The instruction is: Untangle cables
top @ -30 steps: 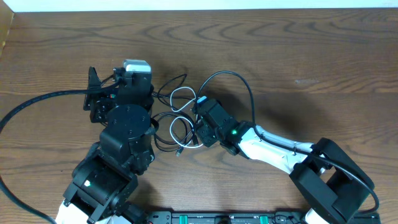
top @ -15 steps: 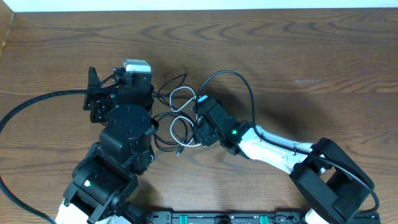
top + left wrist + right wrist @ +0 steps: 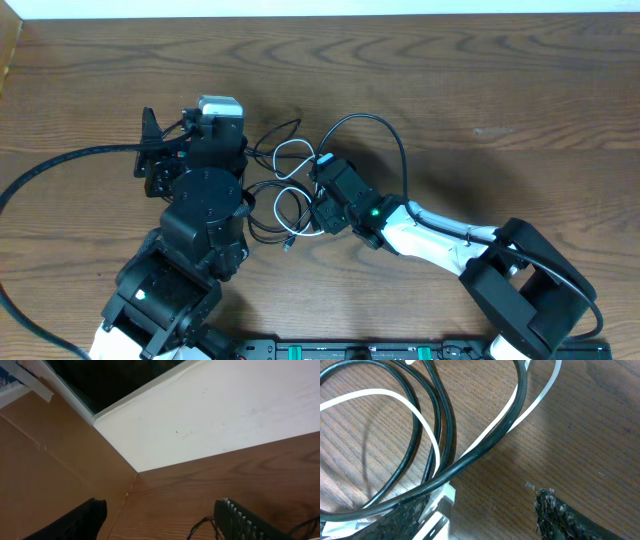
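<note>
My right pincer (image 3: pixel 485 505) hangs low over the tangle, its two fingers spread with a white plug between them. Just ahead of the fingers, the black cable (image 3: pixel 487 442) loops and crosses the white cable (image 3: pixel 429 435). The white plug (image 3: pixel 445 496) lies just beside one finger. Seen from above, the tangle lies near the table's middle, beside that pincer. My left pincer (image 3: pixel 160 517) is also spread, holding nothing, and faces a pale wall (image 3: pixel 240 405).
</note>
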Available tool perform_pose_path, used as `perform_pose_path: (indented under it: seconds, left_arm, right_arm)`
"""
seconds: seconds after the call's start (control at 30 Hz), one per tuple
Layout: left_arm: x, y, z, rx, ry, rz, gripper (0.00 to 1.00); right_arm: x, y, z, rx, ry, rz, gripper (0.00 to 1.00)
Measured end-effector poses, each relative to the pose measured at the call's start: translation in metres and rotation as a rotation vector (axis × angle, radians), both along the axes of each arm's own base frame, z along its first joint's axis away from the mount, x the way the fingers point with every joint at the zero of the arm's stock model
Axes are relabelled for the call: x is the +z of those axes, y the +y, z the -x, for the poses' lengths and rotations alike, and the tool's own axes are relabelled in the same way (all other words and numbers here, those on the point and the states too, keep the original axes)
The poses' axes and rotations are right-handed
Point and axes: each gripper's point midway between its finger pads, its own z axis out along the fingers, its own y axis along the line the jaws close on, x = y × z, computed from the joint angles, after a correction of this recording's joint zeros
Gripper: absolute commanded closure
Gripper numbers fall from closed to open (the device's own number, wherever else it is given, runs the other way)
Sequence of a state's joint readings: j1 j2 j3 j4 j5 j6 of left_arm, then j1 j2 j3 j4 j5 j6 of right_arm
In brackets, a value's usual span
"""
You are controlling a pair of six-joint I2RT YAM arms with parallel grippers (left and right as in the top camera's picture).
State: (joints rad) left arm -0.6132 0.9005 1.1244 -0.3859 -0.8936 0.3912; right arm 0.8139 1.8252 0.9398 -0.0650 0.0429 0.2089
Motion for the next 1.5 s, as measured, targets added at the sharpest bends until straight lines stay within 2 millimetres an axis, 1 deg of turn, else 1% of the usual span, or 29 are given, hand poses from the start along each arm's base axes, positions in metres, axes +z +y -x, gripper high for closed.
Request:
perform_pose_path:
  seconds: [0.07, 0.23, 0.33, 0.4, 0.5, 0.6, 0.63, 0.67, 0.73, 1.07, 1.13, 1.17, 1.23, 1.27, 1.3, 1.33, 1.4, 1.47, 1.5]
  left_arm:
    - [0.0, 0.0, 0.0, 0.0, 0.0, 0.0, 0.26]
    - [0.0, 0.0, 0.0, 0.0, 0.0, 0.0, 0.26]
    - [0.0, 0.0, 0.0, 0.0, 0.0, 0.0, 0.26]
    - [0.0, 0.0, 0.0, 0.0, 0.0, 0.0, 0.26]
    - [0.0, 0.0, 0.0, 0.0, 0.0, 0.0, 0.26]
    - [0.0, 0.0, 0.0, 0.0, 0.0, 0.0, 0.26]
    - [0.0, 0.0, 0.0, 0.0, 0.0, 0.0, 0.26]
    - [0.0, 0.0, 0.0, 0.0, 0.0, 0.0, 0.26]
    - [0.0, 0.0, 0.0, 0.0, 0.0, 0.0, 0.26]
    - [0.0, 0.0, 0.0, 0.0, 0.001, -0.001, 0.26]
    - [0.0, 0.0, 0.0, 0.0, 0.001, -0.001, 0.26]
    - [0.0, 0.0, 0.0, 0.0, 0.001, -0.001, 0.26]
    - [0.0, 0.0, 0.0, 0.0, 0.002, -0.001, 0.26]
    - [0.0, 0.0, 0.0, 0.0, 0.002, -0.002, 0.26]
    - [0.0, 0.0, 0.0, 0.0, 0.002, -0.001, 0.26]
    - [0.0, 0.0, 0.0, 0.0, 0.002, -0.001, 0.26]
    - [0.0, 0.0, 0.0, 0.0, 0.002, -0.001, 0.26]
    - [0.0, 0.0, 0.0, 0.0, 0.002, -0.001, 0.26]
    - [-0.001, 0.0, 0.0, 0.0, 0.003, -0.002, 0.26]
  right_arm:
    - [0.0, -0.001, -0.001, -0.005, -0.004, 0.004, 0.37]
    - [-0.002, -0.003, -0.003, -0.013, -0.011, 0.015, 0.39]
    - [-0.011, -0.005, -0.002, -0.015, 0.001, 0.031, 0.37]
    - [-0.013, -0.005, -0.002, -0.015, 0.002, 0.033, 0.4]
    - [-0.011, -0.003, -0.004, -0.014, -0.006, 0.026, 0.5]
    - [-0.011, -0.003, -0.004, -0.013, -0.007, 0.028, 0.62]
    - [-0.011, -0.003, -0.004, -0.013, -0.007, 0.027, 0.67]
    - [-0.011, -0.003, -0.004, -0.013, -0.008, 0.028, 0.75]
    - [-0.011, -0.003, -0.004, -0.012, -0.01, 0.029, 0.98]
    - [-0.011, -0.007, -0.003, -0.019, -0.005, 0.043, 0.99]
    - [-0.003, -0.012, -0.001, -0.022, -0.01, 0.06, 0.99]
    - [0.006, -0.015, -0.001, -0.022, -0.023, 0.064, 0.99]
    - [0.039, -0.02, -0.003, -0.025, -0.082, 0.052, 0.99]
    - [0.061, -0.023, -0.004, -0.029, -0.122, 0.032, 0.99]
    - [0.085, -0.025, -0.005, -0.033, -0.168, 0.007, 0.99]
    - [0.119, -0.029, -0.005, -0.041, -0.233, -0.038, 0.99]
    - [0.168, -0.033, -0.003, -0.048, -0.325, -0.118, 0.99]
    - [0.232, -0.045, 0.003, -0.067, -0.445, -0.225, 0.99]
    - [0.253, -0.051, 0.007, -0.071, -0.486, -0.263, 0.99]
